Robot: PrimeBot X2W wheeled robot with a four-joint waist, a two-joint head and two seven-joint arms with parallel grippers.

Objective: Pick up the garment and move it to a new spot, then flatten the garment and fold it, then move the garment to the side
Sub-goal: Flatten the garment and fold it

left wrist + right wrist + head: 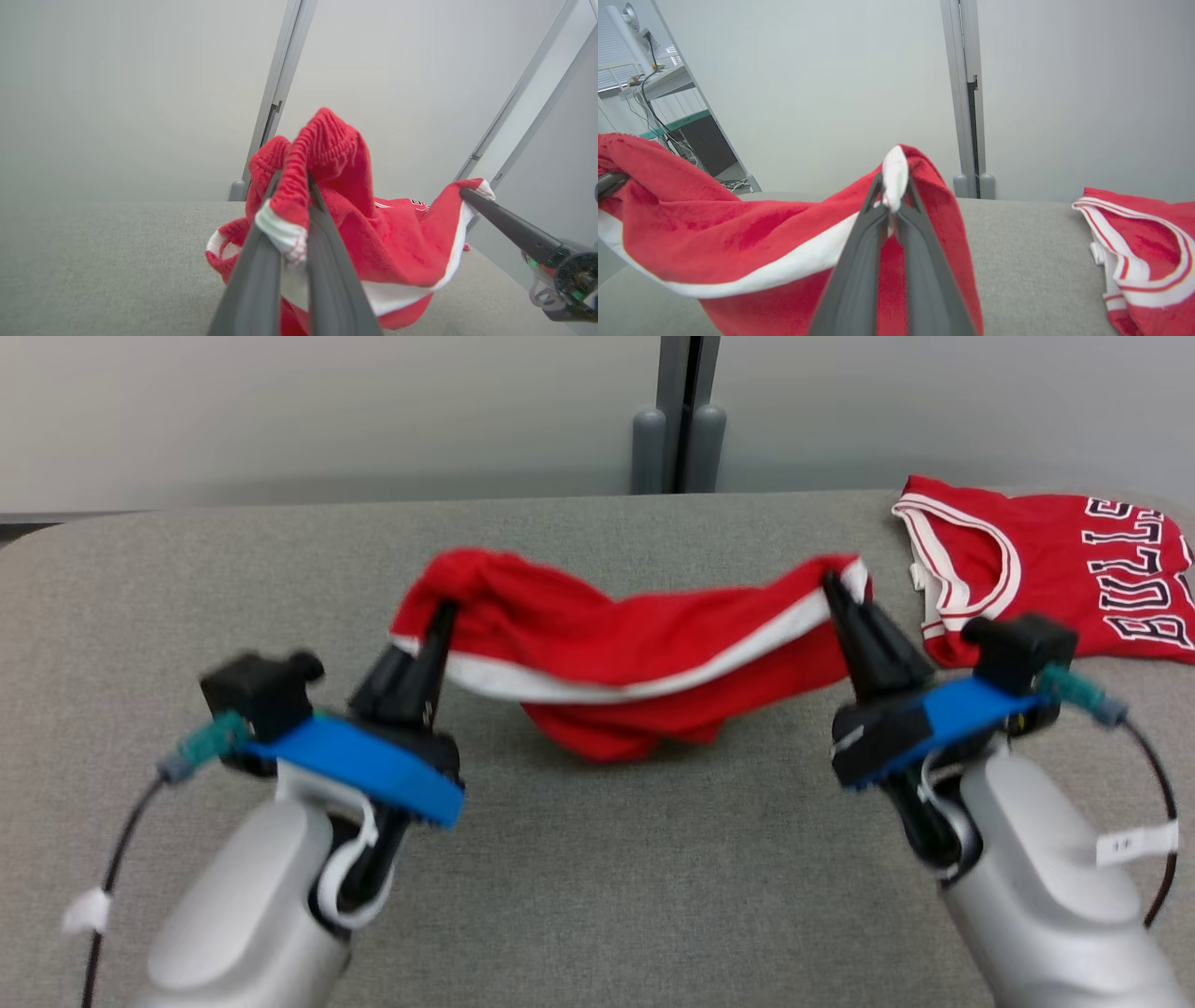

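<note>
- Two arms are working one red garment [635,653], holding it up over the grey worktop [597,896].
- At one end, the left gripper [446,611] is pinching a bunched red edge with a white band. Its fingers are pressed together on the cloth, and in the left wrist view the fabric is folding over the tips.
- At the other end, the right gripper [828,581] is pinching the white-trimmed corner. The right wrist view is showing white hem squeezed between the fingers.
- Between the two grips the garment is hanging as a span, with a white stripe running along it and the middle sagging.
- Its lowest red fold is sitting at or just above the worktop near centre; I can't tell whether it is touching.
- Around both arms the head view is blurring slightly.
- At the far right a second red item, a jersey [1055,569] with white trim and white lettering, is lying on the worktop, apart from the held garment and just beyond the right gripper.
- Behind the worktop's far edge a grey post [679,420] is standing against a pale wall [280,411].
</note>
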